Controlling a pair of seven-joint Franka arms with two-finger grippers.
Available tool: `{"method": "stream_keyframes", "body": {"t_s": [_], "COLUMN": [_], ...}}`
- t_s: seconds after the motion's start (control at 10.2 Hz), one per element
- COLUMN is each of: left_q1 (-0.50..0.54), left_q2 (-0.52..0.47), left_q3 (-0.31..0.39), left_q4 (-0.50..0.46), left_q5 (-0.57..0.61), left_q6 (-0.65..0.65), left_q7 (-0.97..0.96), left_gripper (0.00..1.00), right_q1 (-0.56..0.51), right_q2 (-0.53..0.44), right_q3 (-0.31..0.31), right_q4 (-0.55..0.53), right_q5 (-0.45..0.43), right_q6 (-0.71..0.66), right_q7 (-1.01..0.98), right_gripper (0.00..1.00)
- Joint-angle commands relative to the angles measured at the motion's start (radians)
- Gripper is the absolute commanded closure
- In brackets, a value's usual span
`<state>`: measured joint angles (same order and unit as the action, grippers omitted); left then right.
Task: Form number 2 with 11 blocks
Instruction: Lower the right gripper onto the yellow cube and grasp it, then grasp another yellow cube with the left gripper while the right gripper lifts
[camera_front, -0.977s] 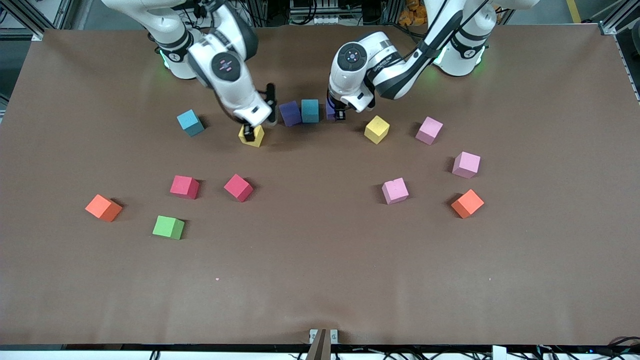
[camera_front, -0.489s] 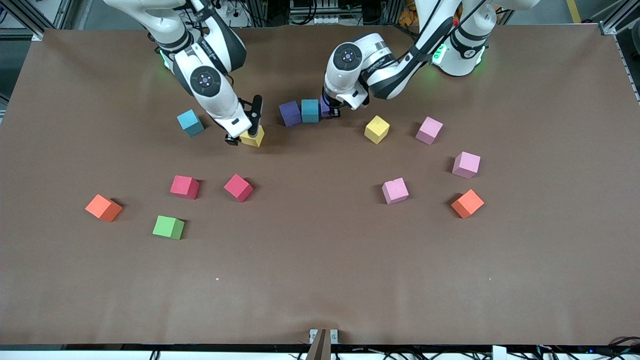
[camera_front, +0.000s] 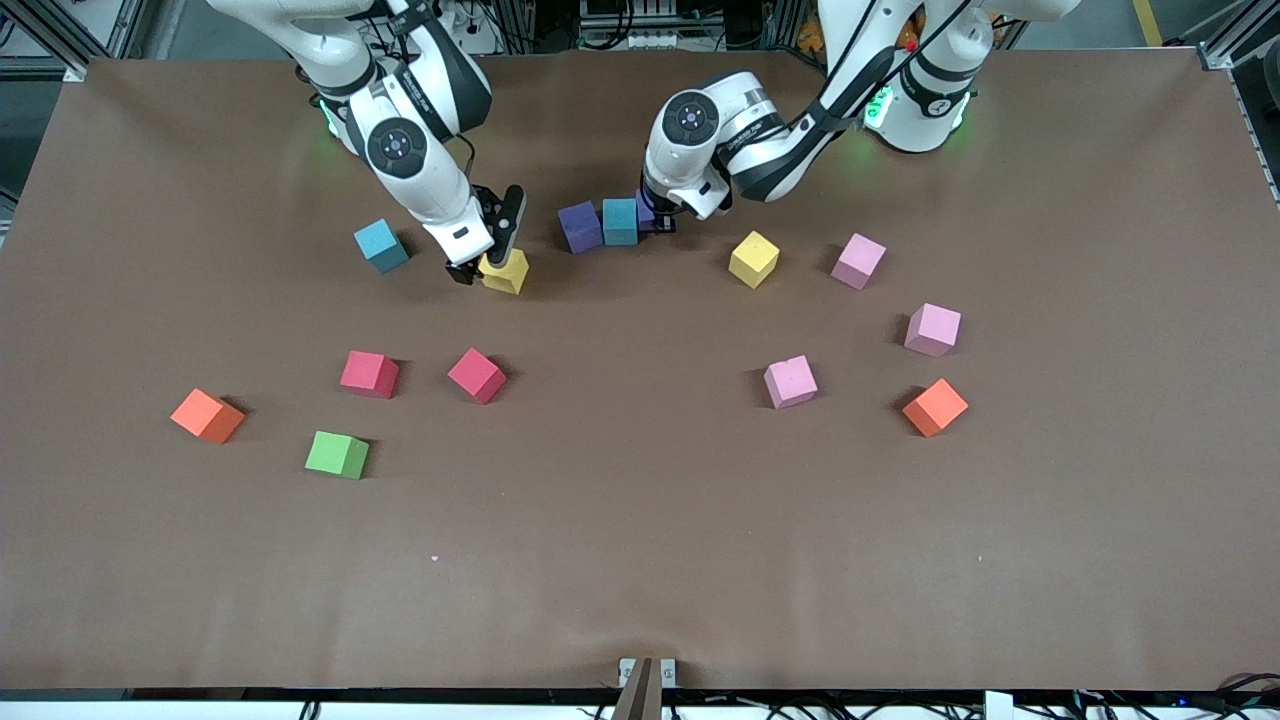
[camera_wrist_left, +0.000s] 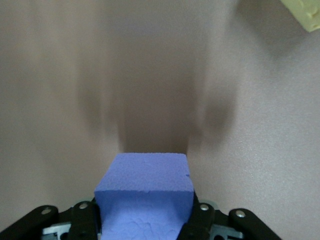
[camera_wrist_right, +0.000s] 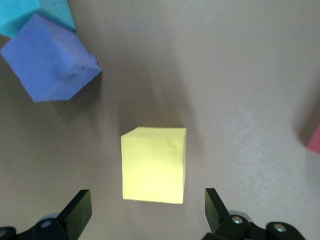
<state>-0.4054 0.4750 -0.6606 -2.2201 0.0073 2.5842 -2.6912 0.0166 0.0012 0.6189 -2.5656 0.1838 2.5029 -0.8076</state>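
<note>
Nearest the front camera lies the green block (camera_front: 337, 454), with an orange block (camera_front: 207, 415) beside it toward the right arm's end of the table. A little farther sit two red blocks (camera_front: 369, 374) (camera_front: 477, 375), and toward the left arm's end a pink block (camera_front: 790, 382), a second orange block (camera_front: 935, 407) and another pink block (camera_front: 933, 329). Farther still, a yellow block (camera_front: 753, 259) and a paler pink block (camera_front: 858, 261) stand near each other. Toward the right arm's end, the right gripper (camera_front: 484, 261) is low over another yellow block (camera_wrist_right: 154, 164), its fingers (camera_wrist_right: 77, 212) spread wide on either side of the block and not touching it; a teal block (camera_front: 381, 245) sits just beside. Farthest from the camera is a short row, the start of the number 2: a purple block (camera_front: 580, 226) touching a teal block (camera_front: 620, 221). At that row's end toward the left arm, the left gripper (camera_front: 657, 216) pinches a second purple block (camera_wrist_left: 145, 192) between its fingers, just beside the teal one; whether the two touch cannot be told.
</note>
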Motion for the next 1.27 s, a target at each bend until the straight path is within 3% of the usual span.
{"method": "stream_keyframes", "body": {"t_s": [0.0,0.29,0.39,0.49,0.59,0.78,0.98,1.17], "left_q1": [-0.019,-0.064,-0.064,-0.064,-0.072,-0.063,-0.05,-0.021], "left_q2": [0.016,0.036,0.036,0.036,0.03,0.001,-0.061,-0.14], "left_q3": [0.025,0.073,0.073,0.073,0.073,0.072,0.069,0.067], "left_q4": [0.006,0.017,0.019,0.023,0.033,0.056,0.056,0.048], "left_q5": [0.029,0.071,0.097,0.117,0.118,0.12,0.122,0.123], "left_q6": [0.021,0.031,0.033,0.03,0.007,-0.1,-0.165,-0.243], "left_q7": [-0.016,-0.016,-0.016,-0.015,-0.015,-0.015,-0.009,0.02], "left_gripper": [1.0,1.0,0.84,0.01,0.0,0.0,0.0,0.0], "right_q1": [0.031,0.055,0.056,0.054,0.045,0.04,0.002,-0.029], "right_q2": [-0.043,0.002,0.035,0.078,0.082,0.088,0.095,0.094], "right_q3": [0.05,0.048,0.048,0.047,0.045,0.045,0.041,0.041], "right_q4": [-0.08,-0.088,-0.087,-0.087,-0.084,-0.084,-0.079,-0.077], "right_q5": [0.037,0.036,0.03,0.013,-0.042,-0.069,-0.153,-0.176], "right_q6": [0.13,0.169,0.18,0.232,0.232,0.237,0.241,0.238], "right_q7": [0.097,0.105,0.105,0.1,0.1,0.103,0.103,0.108], "right_gripper": [0.0,0.0,0.0,0.0,0.0,0.0,0.0,0.0]}}
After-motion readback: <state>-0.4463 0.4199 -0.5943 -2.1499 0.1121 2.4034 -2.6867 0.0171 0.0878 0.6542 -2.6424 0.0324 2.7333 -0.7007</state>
